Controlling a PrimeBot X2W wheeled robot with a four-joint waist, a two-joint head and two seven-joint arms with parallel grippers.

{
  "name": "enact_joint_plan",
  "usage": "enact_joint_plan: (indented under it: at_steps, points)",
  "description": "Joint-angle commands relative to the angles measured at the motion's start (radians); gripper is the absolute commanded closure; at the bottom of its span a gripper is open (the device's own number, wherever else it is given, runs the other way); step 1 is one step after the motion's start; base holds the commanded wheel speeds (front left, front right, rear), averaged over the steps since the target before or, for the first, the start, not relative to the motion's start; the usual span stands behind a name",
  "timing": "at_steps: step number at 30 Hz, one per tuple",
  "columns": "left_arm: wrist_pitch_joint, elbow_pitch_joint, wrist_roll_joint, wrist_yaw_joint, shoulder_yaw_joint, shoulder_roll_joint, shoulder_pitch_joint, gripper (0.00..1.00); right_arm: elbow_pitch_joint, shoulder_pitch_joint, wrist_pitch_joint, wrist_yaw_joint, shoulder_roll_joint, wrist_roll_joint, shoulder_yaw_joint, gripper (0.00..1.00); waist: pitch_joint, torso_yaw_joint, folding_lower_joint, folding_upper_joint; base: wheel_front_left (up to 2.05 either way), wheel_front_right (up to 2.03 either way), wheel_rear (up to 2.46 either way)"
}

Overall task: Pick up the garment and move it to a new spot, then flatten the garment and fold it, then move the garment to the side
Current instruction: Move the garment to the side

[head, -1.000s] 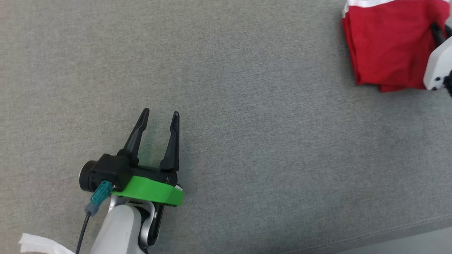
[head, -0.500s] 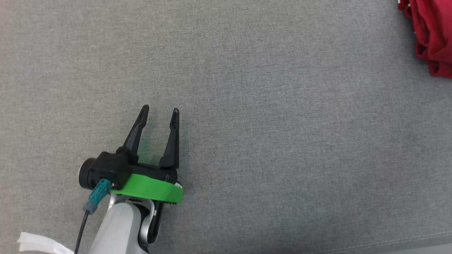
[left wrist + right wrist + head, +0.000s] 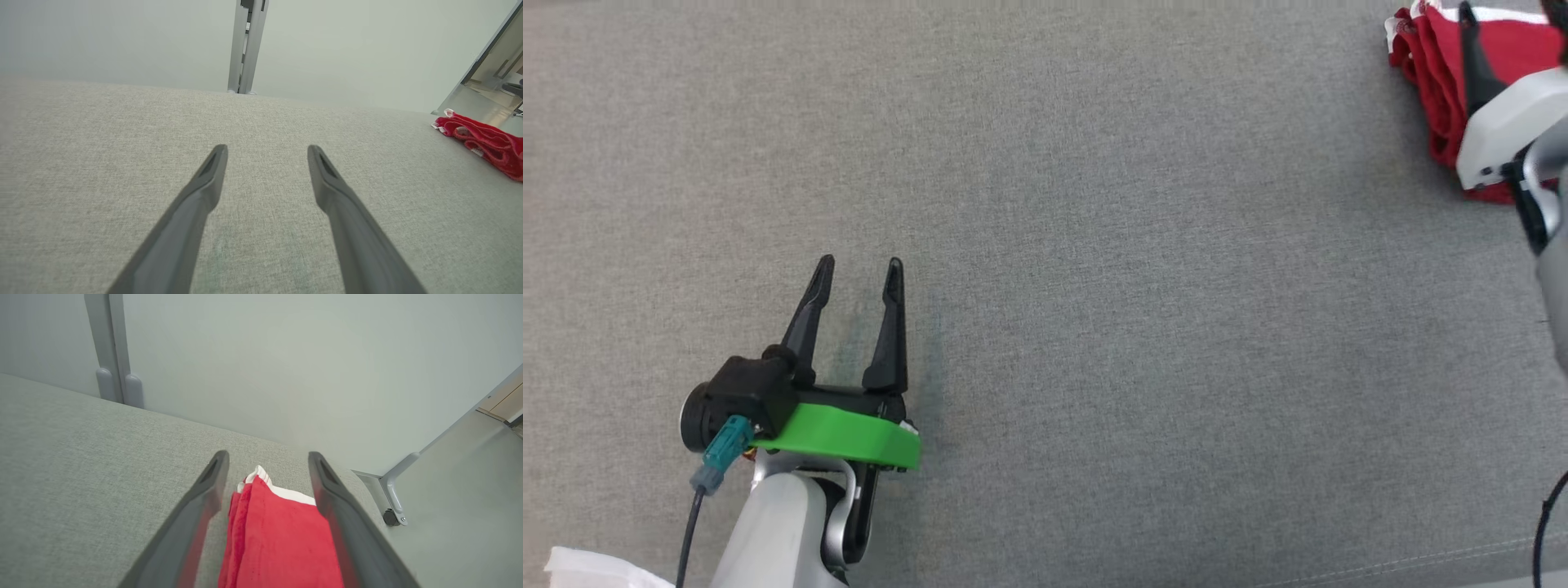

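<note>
Closest to us, our left hand [image 3: 861, 265] sits low over the grey tabletop [image 3: 1135, 286]. Its two dark fingers are spread wide, and it holds nothing.

Farther away, near the far right corner of the tabletop, lies the garment [image 3: 1429, 73]. It is folded into a small red stack, with a white edge showing at its far end. We think it is soft, light and floppy. It would sag, and it could come unfolded if we lifted just one layer. The thick folded edge looks like the best place to take hold, pinching all the layers together.

Our right hand [image 3: 268, 457] is right over the garment. Its fingers stand wide apart, with the red stack showing between them, and they do not squeeze it. We cannot tell if they brush the cloth. The job looks almost done to us, since the garment lies folded at the side.

Behind it all stands a pale wall [image 3: 286, 355] with a grey post [image 3: 110, 347].
</note>
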Motion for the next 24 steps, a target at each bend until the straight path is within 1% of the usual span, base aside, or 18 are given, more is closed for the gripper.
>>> enact_joint_plan:
  at_steps: [1,3,10,17,22,24]
  points:
    - [0.0,0.011,0.005,-0.005,0.017,0.006,0.001,0.0,-0.012,0.026,-0.012,-0.001,0.023,0.0,0.009,0.0,-0.06,0.0,-0.0001,-0.0001,0.0,0.0,0.0]
    - [0.0,0.029,0.003,-0.005,0.037,0.009,0.003,0.0,-0.024,0.048,-0.021,-0.001,0.06,0.004,0.019,0.0,-0.094,0.005,-0.0001,-0.0001,0.0,0.0,0.0]
    - [0.0,0.073,-0.008,-0.005,0.109,0.008,0.054,0.0,-0.094,0.159,-0.029,-0.001,0.148,0.034,0.027,0.0,-0.2,0.032,-0.0001,-0.0001,0.0,0.0,0.0]
    - [0.0,0.107,-0.013,-0.005,0.153,0.003,0.171,0.0,-0.247,0.413,-0.03,-0.001,0.237,0.039,-0.031,0.0,-0.311,0.065,-0.0001,-0.0001,0.0,0.0,0.0]
    - [0.0,0.114,-0.013,-0.005,0.151,0.002,0.245,0.0,-0.374,0.601,-0.03,-0.001,0.284,-0.023,-0.094,0.0,-0.362,0.083,-0.0001,-0.0001,0.0,0.0,0.0]
    - [0.0,0.111,-0.017,-0.005,0.148,0.002,0.269,0.0,-0.422,0.663,-0.03,-0.001,0.293,-0.036,-0.105,0.0,-0.374,0.084,-0.0001,-0.0001,0.0,0.0,0.0]
